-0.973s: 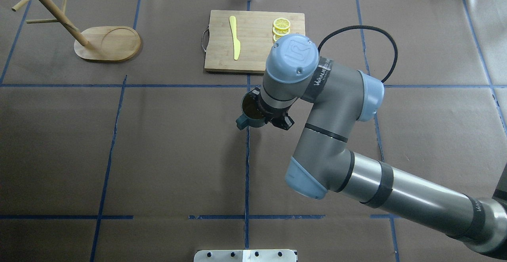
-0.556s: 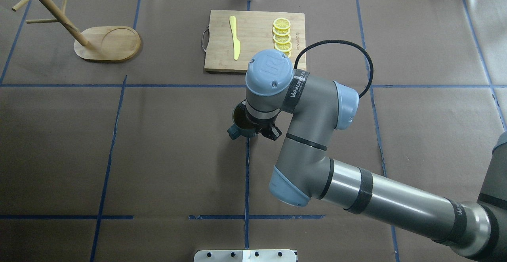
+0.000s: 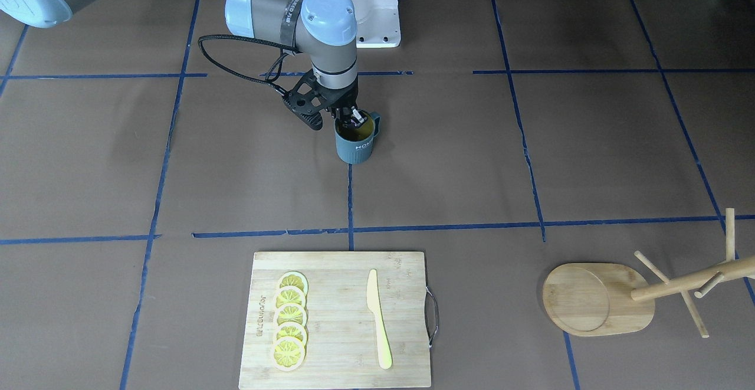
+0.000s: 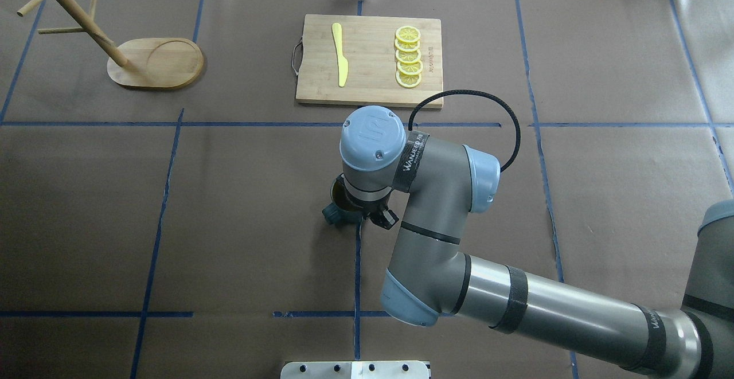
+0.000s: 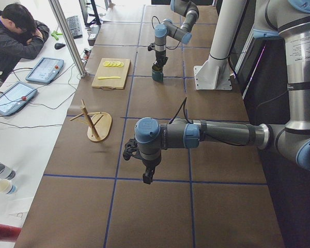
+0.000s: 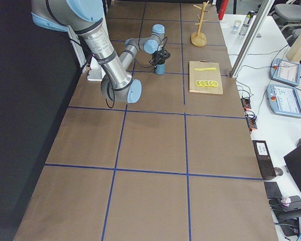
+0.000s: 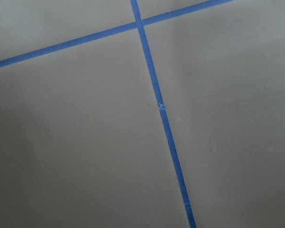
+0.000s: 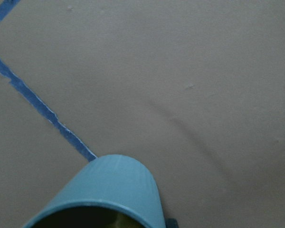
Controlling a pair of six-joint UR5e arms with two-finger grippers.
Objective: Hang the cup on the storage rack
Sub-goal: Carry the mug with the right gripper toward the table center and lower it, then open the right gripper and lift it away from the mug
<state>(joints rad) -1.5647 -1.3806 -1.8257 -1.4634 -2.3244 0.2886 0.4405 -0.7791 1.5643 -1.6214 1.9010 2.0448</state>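
Now the cup (image 3: 355, 142) is mid-table, nearer the robot's edge and further left than a second ago, its rim clamped by the right gripper (image 3: 353, 120). The rack (image 4: 172, 65) stands at the far left corner. I cannot tell how the left gripper (image 5: 146, 175) holds its jaws.

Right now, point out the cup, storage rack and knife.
cup (image 3: 355, 148), front-facing view, ribbed side wall.
storage rack (image 4: 166, 63), overhead view, oval base.
knife (image 4: 338, 40), overhead view, blade.
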